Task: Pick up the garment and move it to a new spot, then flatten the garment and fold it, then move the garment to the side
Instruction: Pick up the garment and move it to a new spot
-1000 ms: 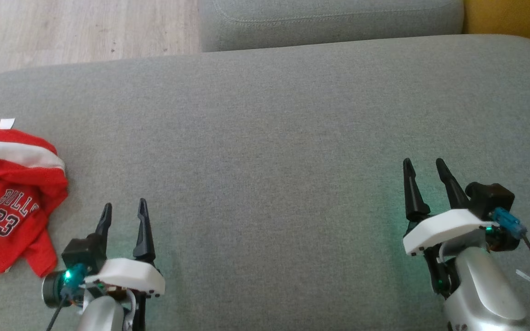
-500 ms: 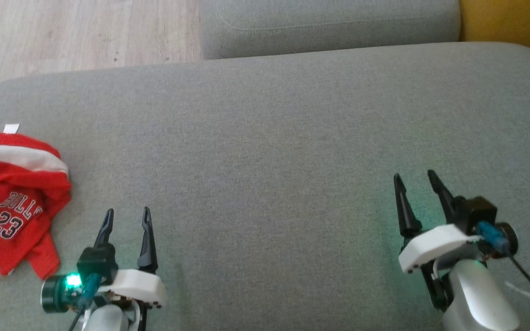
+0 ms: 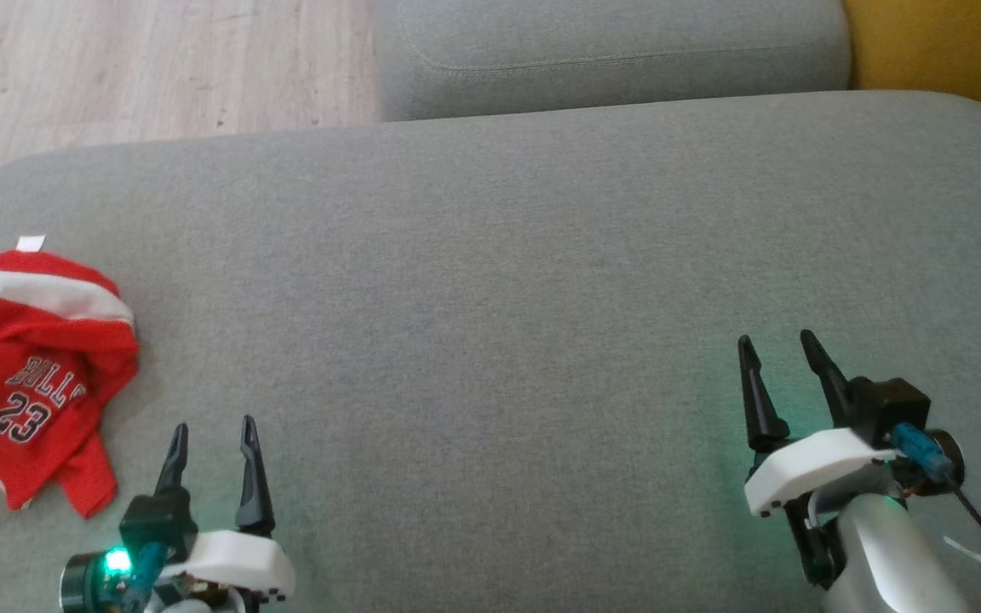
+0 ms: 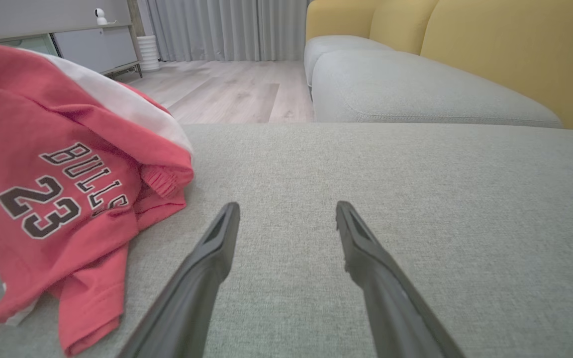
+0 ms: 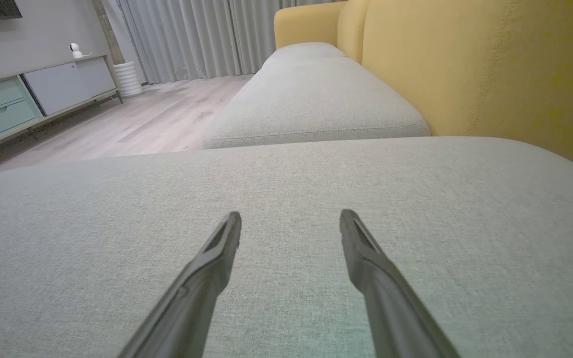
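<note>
While both arms hang low over the wide grey sofa cushion [image 3: 490, 281], the garment [image 3: 26, 375] lies in a crumpled heap at the cushion's far left edge. It is a red jersey with a white band across its top and dark lettering that reads BULLS 23. A small white tag [image 3: 31, 243] sticks out at its upper end, and part of the cloth runs out of the head view on the left. The left jaws stand wide open and hold nothing. Their two dark fingers [image 3: 250, 477] point up the head view just to the right of the jersey, near it but not touching. From the left wrist, the jersey [image 4: 52, 199] is bunched up to the left of the spread fingers [image 4: 212, 258], with bare cushion [image 4: 416, 199] between and ahead of them. The right jaws are also fully apart and empty. Their fingers [image 3: 756, 400] sit over the right part of the cushion, well away from the jersey. From the right wrist, the parted fingers [image 5: 366, 258] aim across plain grey fabric [image 5: 291, 179]. Beyond lie a second grey cushion [image 5: 311, 99], a yellow backrest [image 5: 490, 64], a pale wooden floor [image 5: 157, 114], grey curtains [image 5: 187, 35] and a low cabinet [image 5: 43, 89].
</note>
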{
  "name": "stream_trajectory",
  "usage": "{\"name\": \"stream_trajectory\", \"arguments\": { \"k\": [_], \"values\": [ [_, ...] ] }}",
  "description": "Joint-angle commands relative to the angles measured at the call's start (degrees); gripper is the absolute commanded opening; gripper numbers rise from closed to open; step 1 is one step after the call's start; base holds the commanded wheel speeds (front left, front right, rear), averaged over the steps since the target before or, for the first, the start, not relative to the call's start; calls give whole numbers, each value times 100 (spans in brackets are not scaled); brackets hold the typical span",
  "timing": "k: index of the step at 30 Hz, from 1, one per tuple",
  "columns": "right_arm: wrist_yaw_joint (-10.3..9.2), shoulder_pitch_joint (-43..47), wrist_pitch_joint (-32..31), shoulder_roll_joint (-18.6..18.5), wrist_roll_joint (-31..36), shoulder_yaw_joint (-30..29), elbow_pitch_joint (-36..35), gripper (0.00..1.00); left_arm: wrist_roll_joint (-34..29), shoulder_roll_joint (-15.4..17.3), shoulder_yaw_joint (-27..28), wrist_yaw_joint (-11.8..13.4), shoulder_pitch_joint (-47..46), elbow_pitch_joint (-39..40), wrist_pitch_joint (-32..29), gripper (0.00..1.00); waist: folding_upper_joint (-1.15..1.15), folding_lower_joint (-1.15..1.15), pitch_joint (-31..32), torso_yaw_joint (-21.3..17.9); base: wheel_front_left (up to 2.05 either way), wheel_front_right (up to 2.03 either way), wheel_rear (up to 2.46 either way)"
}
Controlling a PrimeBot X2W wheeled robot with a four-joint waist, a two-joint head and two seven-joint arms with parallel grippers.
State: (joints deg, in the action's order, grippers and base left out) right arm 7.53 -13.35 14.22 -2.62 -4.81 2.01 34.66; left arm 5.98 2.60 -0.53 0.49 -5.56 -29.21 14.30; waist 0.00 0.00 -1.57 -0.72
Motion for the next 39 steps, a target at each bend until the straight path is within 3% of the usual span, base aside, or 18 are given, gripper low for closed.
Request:
{"name": "stream_trajectory", "arguments": {
  "k": [1,6,18,23,28,35,39],
  "values": [
    [-4,-75,78,-26,13,171,-166,100,8,30,122,-8,-160,181,70,100,0,0,-16,46,0,0,0],
    [-4,-90,78,-26,-69,369,-165,100,170,29,103,71,-200,159,70,100,0,0,-147,407,0,0,0],
    [-4,-214,78,-26,-203,1088,-87,100,454,28,657,189,43,93,70,100,0,0,-443,2190,0,0,0],
    [-4,-311,78,-26,-277,1452,-48,100,515,28,891,155,260,101,70,100,0,0,-481,2622,0,0,0],
    [-4,-334,78,-26,-281,1571,16,100,636,28,1102,-50,251,134,70,100,0,0,-536,2738,0,0,0],
    [-4,-419,78,-26,-204,1501,6,100,478,119,1606,-288,-178,189,70,100,0,0,-792,2544,0,0,0],
    [-4,-612,78,-26,-41,1410,-97,100,361,443,1852,-461,-800,178,70,100,0,0,-1177,2322,0,0,0]
  ]
}}
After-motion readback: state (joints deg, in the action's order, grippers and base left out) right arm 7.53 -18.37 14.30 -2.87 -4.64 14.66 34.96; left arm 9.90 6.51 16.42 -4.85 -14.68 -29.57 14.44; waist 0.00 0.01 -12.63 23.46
